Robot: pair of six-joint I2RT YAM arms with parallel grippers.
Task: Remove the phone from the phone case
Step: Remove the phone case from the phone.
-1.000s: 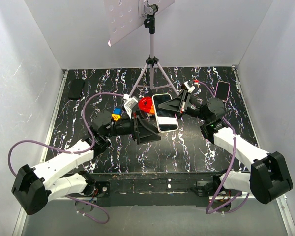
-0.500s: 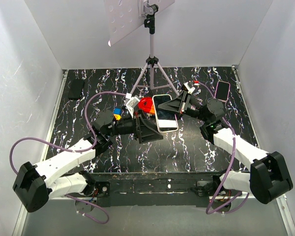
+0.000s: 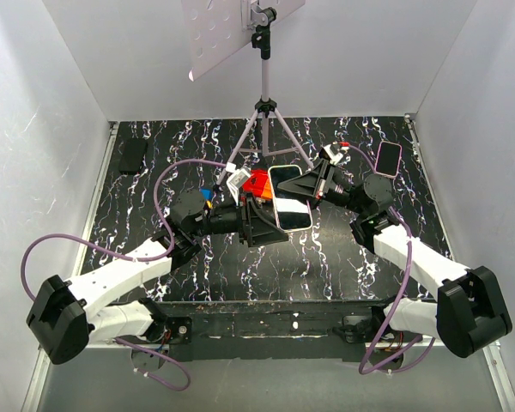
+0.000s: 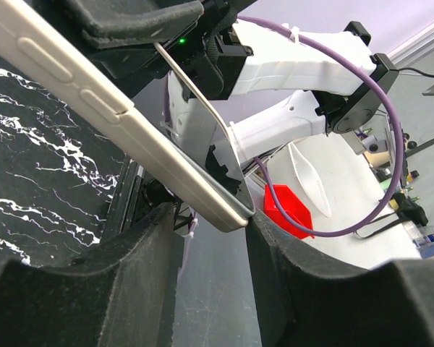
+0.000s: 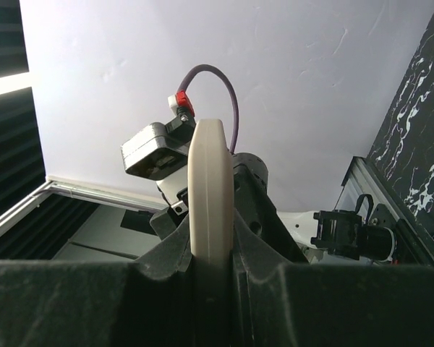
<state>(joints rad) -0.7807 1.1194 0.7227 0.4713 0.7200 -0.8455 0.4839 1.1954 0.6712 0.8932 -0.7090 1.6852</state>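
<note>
A black marbled table [image 3: 240, 268] bears a tripod [image 3: 263, 108], a flat dark object [image 3: 133, 155] and a pink-edged phone [image 3: 388, 158].

The whole counter [image 3: 240, 266] is taken in by the top external camera from above and behind the arm bases, tilted down toward the far side; everything is seen at a distance. The left wrist camera is mounted just behind the left claw [image 4: 211, 233] and is aimed along its fingers, across the counter's near edge toward the right arm [image 4: 296, 65]. The right wrist camera is set very close behind the right claw [image 5: 211, 249] and is pointed at the white wall [image 5: 289, 79], with the left arm's wrist [image 5: 159, 152] caught. The phone [image 3: 290, 206] is shared by all three views: small in the top one, at close range in both wrist ones.
</note>
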